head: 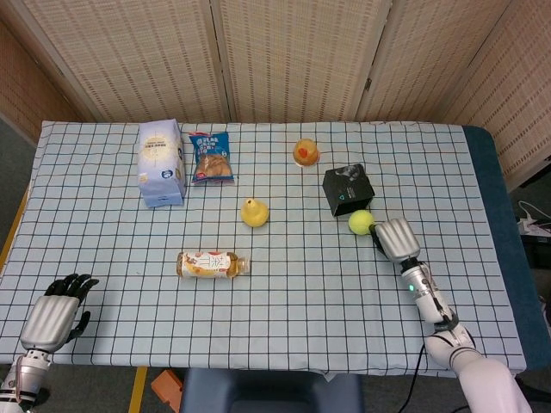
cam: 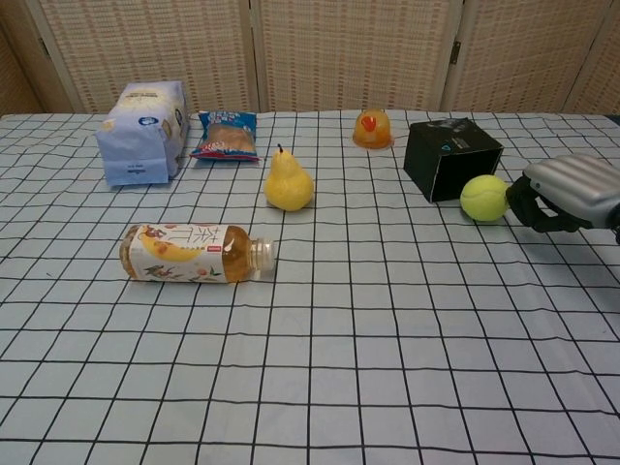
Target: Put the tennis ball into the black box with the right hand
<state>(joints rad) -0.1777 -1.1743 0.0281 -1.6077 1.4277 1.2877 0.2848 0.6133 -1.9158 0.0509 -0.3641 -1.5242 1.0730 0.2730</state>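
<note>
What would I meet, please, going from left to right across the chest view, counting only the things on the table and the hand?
White-blue bag → tea bottle → blue snack packet → pear → orange jelly cup → black box → tennis ball → right hand.

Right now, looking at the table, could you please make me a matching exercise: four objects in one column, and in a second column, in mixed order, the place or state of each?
Objects:
1. tennis ball
2. tea bottle
3. pear
4. snack packet

Places or states:
A. lying on its side, cap toward the right
B. standing upright near the middle of the table
C. between the black box and the right hand
D. lying flat at the back, beside the pale blue bag

Pairs: 1-C, 2-A, 3-B, 4-D
</note>
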